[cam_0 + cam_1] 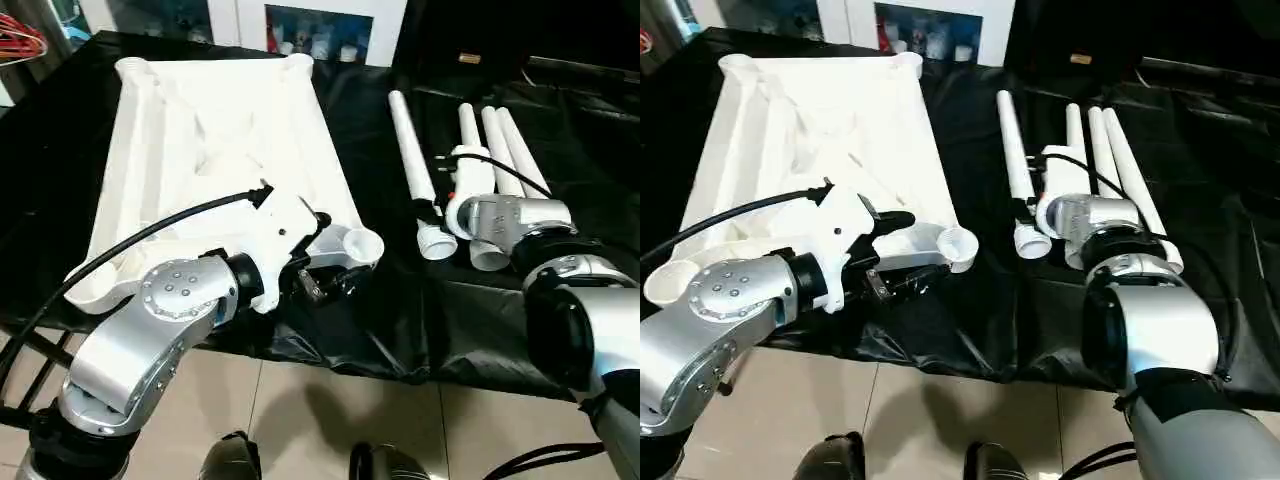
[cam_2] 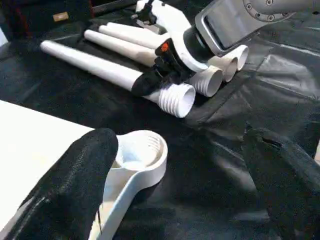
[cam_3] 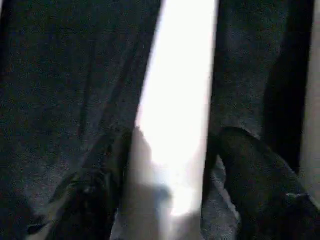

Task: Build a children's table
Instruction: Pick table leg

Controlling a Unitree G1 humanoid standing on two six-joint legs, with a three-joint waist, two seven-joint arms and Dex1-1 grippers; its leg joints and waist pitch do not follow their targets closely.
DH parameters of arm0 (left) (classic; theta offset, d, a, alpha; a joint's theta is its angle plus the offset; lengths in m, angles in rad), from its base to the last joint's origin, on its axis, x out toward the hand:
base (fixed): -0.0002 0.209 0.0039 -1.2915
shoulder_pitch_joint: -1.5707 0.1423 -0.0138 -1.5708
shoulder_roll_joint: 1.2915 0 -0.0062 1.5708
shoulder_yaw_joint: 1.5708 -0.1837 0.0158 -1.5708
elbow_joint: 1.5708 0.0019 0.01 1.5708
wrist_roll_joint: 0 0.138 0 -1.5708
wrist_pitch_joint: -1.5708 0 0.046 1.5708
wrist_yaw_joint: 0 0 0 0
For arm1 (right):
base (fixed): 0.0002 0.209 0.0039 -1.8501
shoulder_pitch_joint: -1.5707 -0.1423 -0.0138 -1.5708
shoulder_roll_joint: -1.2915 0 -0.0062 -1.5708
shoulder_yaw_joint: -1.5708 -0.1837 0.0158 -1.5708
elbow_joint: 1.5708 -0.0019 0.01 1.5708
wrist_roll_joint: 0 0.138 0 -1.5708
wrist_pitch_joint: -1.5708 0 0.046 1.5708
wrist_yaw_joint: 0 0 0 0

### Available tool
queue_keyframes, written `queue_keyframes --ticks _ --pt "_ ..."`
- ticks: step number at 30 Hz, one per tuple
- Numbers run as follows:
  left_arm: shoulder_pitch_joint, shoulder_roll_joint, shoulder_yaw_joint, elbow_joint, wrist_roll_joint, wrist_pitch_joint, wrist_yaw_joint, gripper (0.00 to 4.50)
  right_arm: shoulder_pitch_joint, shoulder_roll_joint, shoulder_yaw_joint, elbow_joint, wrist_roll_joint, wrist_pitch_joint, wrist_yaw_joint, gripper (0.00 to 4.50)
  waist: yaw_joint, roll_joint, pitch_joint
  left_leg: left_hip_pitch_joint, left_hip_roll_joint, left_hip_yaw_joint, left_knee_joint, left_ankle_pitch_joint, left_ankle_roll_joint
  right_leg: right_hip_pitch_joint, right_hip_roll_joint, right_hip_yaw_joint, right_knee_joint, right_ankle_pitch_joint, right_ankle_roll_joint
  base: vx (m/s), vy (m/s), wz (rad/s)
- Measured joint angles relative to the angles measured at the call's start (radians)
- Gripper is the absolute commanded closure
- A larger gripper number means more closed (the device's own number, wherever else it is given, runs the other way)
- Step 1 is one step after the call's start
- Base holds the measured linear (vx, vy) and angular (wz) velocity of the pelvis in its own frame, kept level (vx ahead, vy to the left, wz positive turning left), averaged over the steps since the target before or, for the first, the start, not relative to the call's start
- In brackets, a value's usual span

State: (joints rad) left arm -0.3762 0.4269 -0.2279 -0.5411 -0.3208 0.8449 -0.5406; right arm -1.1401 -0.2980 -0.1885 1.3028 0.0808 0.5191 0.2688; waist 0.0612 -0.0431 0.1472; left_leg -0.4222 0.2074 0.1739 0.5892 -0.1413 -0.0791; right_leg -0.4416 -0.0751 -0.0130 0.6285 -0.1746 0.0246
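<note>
The children's table top [image 1: 200,130] lies upside down on black cloth, a round corner socket [image 1: 362,243] at its near right corner. Four white legs lie side by side to its right. My left gripper [image 2: 180,165] is open, its fingers hovering above the bench by that socket [image 2: 142,150]. My right gripper [image 1: 437,210] straddles the leftmost leg [image 1: 410,140] just behind its threaded end [image 2: 175,97]. In the right wrist view the leg [image 3: 175,100] runs between both fingers, with a thin gap at one finger [image 3: 245,170].
The other three legs [image 1: 500,150] lie close beside the right gripper. The black cloth [image 1: 380,320] ends at the bench's near edge above a tiled floor [image 1: 330,400]. A white cabinet with glass doors [image 1: 320,35] stands behind. A black cable [image 1: 150,235] arcs over my left forearm.
</note>
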Motion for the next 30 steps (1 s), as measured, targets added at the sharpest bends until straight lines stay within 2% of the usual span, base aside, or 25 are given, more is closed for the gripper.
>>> queue_keyframes --ticks 2,10,20,26,30 --pt "0.000 0.000 0.008 0.000 -0.003 0.002 0.000 0.00 0.000 -0.003 -0.001 0.002 0.000 0.001 0.001 1.89 0.000 0.000 0.000 0.000 0.000 0.000 -0.001 0.000 0.000 0.000 0.000 0.000 0.000 0.000 0.000 0.000 0.000 0.00" --pt "-0.017 0.001 0.017 0.000 -0.019 0.004 -0.002 0.00 0.000 -0.004 -0.020 0.002 0.001 0.008 0.002 2.45 0.001 -0.002 -0.001 0.000 0.000 0.001 -0.002 0.000 0.000 0.001 -0.001 0.000 -0.002 0.000 0.000 0.000 0.000 0.00" --pt "-0.045 -0.004 0.034 0.052 0.000 0.002 0.025 0.00 0.000 -0.006 -0.057 0.012 0.020 -0.005 0.009 2.59 0.001 -0.006 -0.003 0.000 0.000 0.002 -0.001 0.001 -0.001 0.001 -0.001 0.000 -0.002 0.000 0.000 0.000 0.000 0.00" --pt "-0.083 -0.101 0.080 0.143 0.033 -0.008 0.132 0.00 0.003 -0.015 -0.076 0.020 0.044 -0.032 0.103 2.59 0.003 -0.006 -0.003 -0.002 0.000 0.004 0.002 0.002 -0.002 0.000 -0.001 0.000 0.000 -0.001 -0.001 0.000 0.000 0.00" --pt "-0.116 -0.174 0.103 0.206 0.028 -0.040 0.173 0.00 0.033 -0.025 -0.114 -0.013 0.088 -0.103 0.151 2.59 0.017 -0.001 -0.005 -0.003 0.001 0.004 0.008 0.002 -0.001 0.001 -0.001 0.000 0.002 -0.002 -0.003 0.000 0.000 0.00"
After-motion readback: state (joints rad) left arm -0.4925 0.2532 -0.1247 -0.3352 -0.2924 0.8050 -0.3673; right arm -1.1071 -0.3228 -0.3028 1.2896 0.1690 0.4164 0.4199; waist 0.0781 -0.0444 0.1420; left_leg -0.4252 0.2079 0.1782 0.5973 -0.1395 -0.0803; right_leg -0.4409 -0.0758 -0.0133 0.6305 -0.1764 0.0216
